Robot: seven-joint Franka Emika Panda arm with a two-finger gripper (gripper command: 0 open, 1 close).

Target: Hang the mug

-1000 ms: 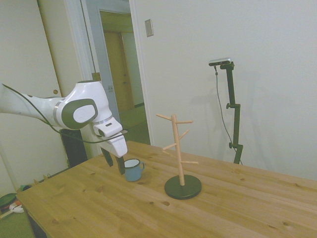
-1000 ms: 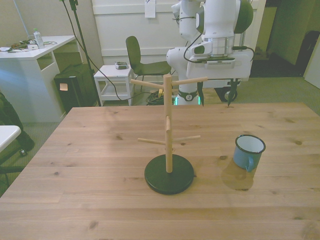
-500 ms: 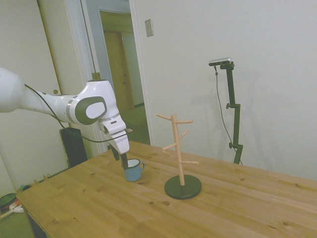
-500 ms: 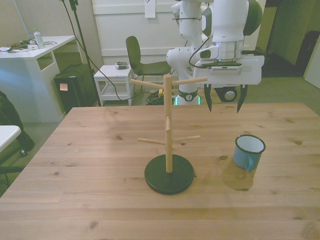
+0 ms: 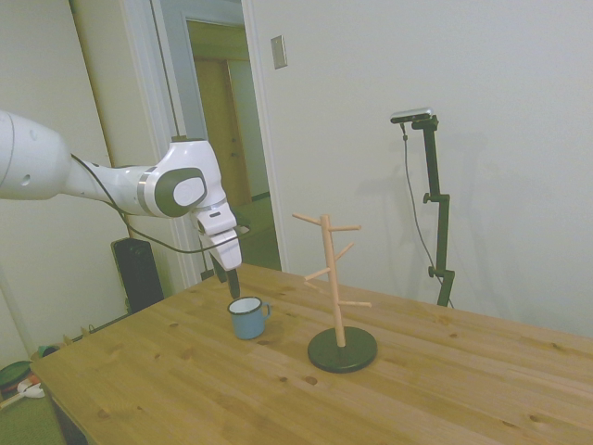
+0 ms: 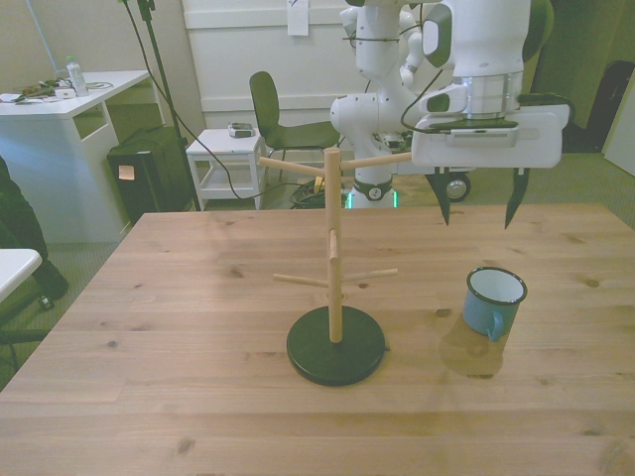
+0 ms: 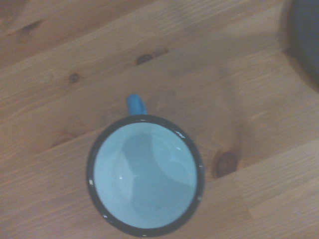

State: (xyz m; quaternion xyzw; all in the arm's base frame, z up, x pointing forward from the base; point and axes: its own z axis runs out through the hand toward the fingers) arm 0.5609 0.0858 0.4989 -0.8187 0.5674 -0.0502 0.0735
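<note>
The mug (image 6: 493, 300) is small and light blue with a dark rim. It stands upright on the wooden table (image 6: 179, 347) toward the front view's right, its handle (image 6: 496, 327) turned to the near edge. My gripper (image 6: 477, 220) hangs open above and just behind it, nothing between the fingers. In the side view the gripper (image 5: 228, 276) is just above the mug (image 5: 247, 318). The wrist view looks straight down into the mug (image 7: 144, 174), whose handle (image 7: 135, 104) sticks out from the rim. The wooden peg stand (image 6: 333, 268) on its dark round base (image 6: 335, 344) rises at the table's middle.
The peg stand (image 5: 335, 297) is about a mug's width away from the mug in the side view; its dark base (image 7: 306, 35) edges into the wrist view. Behind the table are a green chair (image 6: 273, 114), a small white cart (image 6: 226, 159) and a white desk (image 6: 69, 109).
The gripper has swung toward the front view's right and come forward, ending up over the mug. The mug and the peg stand have not moved.
</note>
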